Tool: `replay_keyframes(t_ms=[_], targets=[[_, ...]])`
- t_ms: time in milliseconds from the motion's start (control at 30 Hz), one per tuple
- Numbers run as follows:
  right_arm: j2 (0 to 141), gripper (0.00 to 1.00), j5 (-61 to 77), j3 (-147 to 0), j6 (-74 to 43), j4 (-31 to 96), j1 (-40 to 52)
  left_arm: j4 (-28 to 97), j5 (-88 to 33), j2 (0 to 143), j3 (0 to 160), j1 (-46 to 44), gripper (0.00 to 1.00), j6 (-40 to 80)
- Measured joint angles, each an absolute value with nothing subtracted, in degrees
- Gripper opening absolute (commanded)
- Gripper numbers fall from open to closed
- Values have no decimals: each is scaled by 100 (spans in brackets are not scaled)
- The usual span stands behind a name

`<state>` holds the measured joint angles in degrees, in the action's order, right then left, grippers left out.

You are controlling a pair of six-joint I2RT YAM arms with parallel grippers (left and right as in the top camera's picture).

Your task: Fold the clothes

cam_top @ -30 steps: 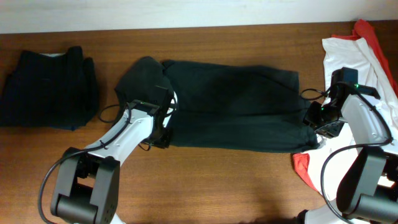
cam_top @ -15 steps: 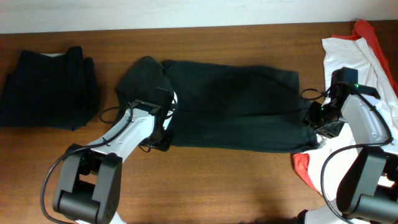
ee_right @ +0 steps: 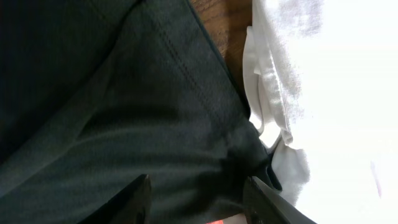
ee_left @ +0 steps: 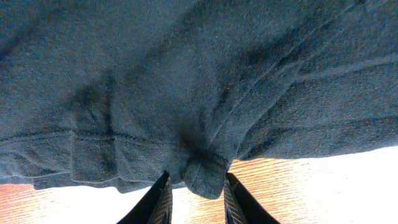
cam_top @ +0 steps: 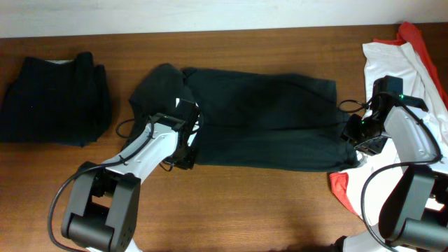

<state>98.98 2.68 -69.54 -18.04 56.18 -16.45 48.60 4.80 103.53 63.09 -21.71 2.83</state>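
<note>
Black shirt cloth lies between the closing fingers of the left claw: its two fingers stand close together with a rolled lump of hem between them, not yet squeezed. Pale table shows below the hem. The right claw has its fingers wider apart at the garment's other edge. Dark cloth fills the space between them and creases run toward one finger; whether they clamp it I cannot tell. Just beside that edge lies a white shirt, its rim touching the dark cloth. From overhead, the black shirt is spread flat across the middle of the table, long side running left to right. Its left end is heaped into a rounded hump near the left claw, which sits at the near left corner; the right claw sits at the right edge. The white shirt lies at the table's right end, with a red shirt showing beyond it and at its near corner. A dark pile, folded, lies well apart at the far left.
</note>
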Motion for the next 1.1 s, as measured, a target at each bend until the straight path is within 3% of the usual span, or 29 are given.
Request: replay_keyframes(t_ms=[300,367,500,800,967,1000,1033,1067,1100], targets=[[9898,51,268,-6954,-1804,5618,-1647,4860,497,10392,6309,-2233,26,283],[9898,51,270,-6954,-1804,5618,-1645,4842,497,10444,6309,-2250,13,283],[9898,51,270,-6954,-1804,5618,-1647,4775,499,10471,6305,-2250,1,285],[9898,51,268,-6954,-1804,5612,-1647,4890,917,10471,6394,-2250,1,279],[9898,51,268,-6954,-1804,5592,-1647,4862,1164,10479,7266,-2250,0,279],[9898,51,268,-6954,-1804,5590,-1647,4757,1188,10479,7505,-2250,1,281],[9898,51,268,-6954,-1806,5581,-1647,4633,1201,10479,7642,-2250,20,281],[9898,51,268,-6954,-1804,5575,-1647,4495,1192,10479,7762,-2250,31,279],[9898,52,270,-6954,-1804,5572,-1645,4456,1184,10479,7806,-2250,35,272]])
